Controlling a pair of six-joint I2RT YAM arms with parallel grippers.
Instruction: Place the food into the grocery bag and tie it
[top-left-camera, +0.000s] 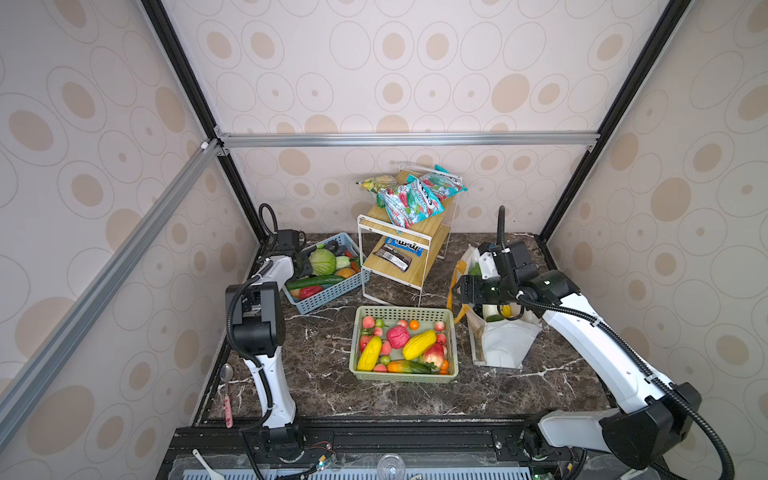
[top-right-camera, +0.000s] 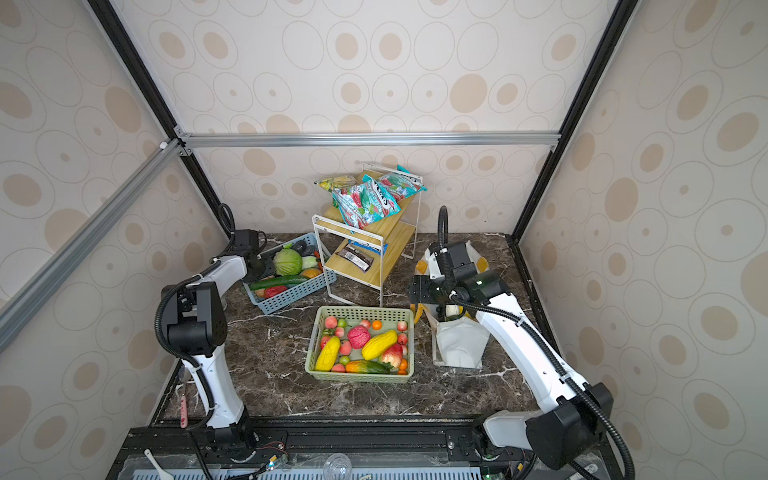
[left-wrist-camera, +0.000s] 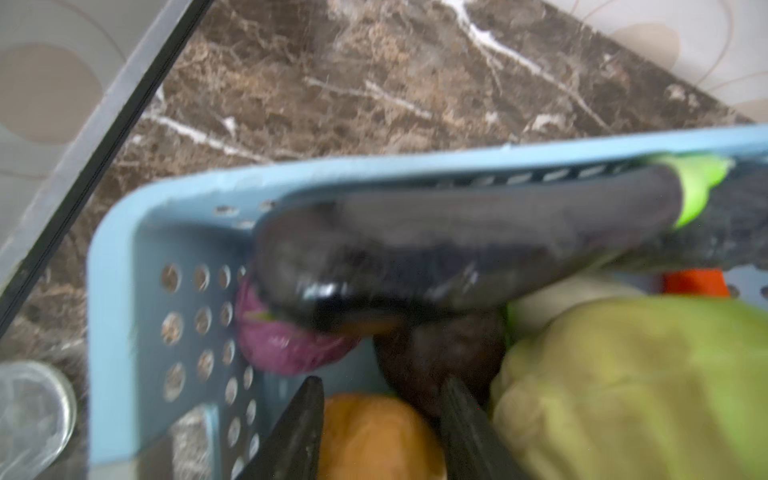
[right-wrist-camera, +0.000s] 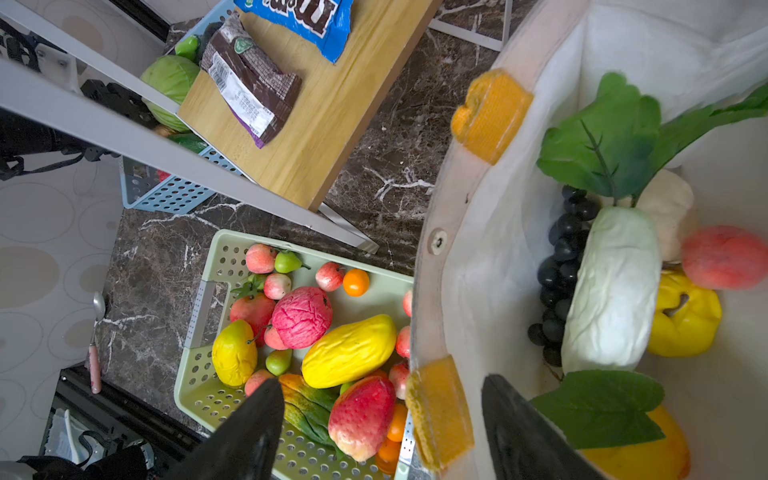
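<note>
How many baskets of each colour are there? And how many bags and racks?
Blue basket: 1
Green basket: 1
Bag: 1
Rack: 1
Total: 4

On my feeds the left arm (top-left-camera: 272, 390) and right arm (top-left-camera: 582, 328) match: glossy white links between chunky black joint housings. I see ribbed black conduit (top-left-camera: 501, 226) running along each, tied down with small white clips. The fingers (right-wrist-camera: 249, 432) are matte black, tapering to points.
</note>
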